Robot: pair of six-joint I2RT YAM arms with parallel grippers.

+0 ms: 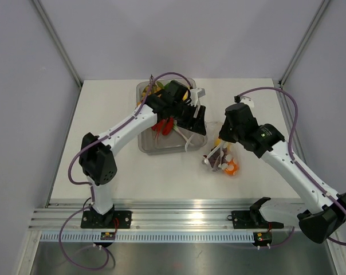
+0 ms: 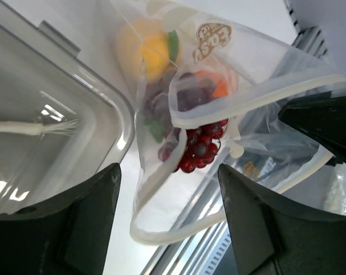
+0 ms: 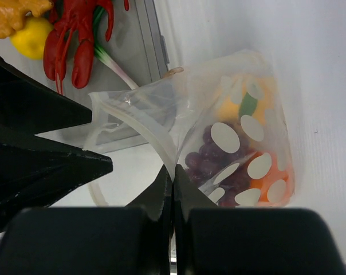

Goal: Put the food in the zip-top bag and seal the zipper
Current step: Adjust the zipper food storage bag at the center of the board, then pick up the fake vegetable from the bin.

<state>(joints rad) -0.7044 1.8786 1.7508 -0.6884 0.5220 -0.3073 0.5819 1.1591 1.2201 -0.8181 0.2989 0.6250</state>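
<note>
The zip-top bag (image 1: 223,162) lies right of the tray, clear with white dots (image 3: 247,132). Inside it are purple grapes (image 3: 210,157), an orange piece (image 3: 264,177) and a yellow piece (image 2: 147,48). My right gripper (image 3: 173,175) is shut on the zipper strip (image 3: 153,137) at the bag's mouth and holds it up (image 1: 219,150). My left gripper (image 2: 168,172) is open, its fingers either side of the gaping mouth rim (image 2: 179,232), not touching it. In the top view it hovers at the tray's right edge (image 1: 197,117). Its black fingers (image 3: 47,166) show left of the bag.
The rigid clear tray (image 1: 147,143) stands behind and left of the bag, its rim (image 2: 124,114) close to the left fingers. It holds a red lobster toy (image 3: 75,40), a lemon (image 3: 32,37) and other toy food. Metal rails run along the table's near edge.
</note>
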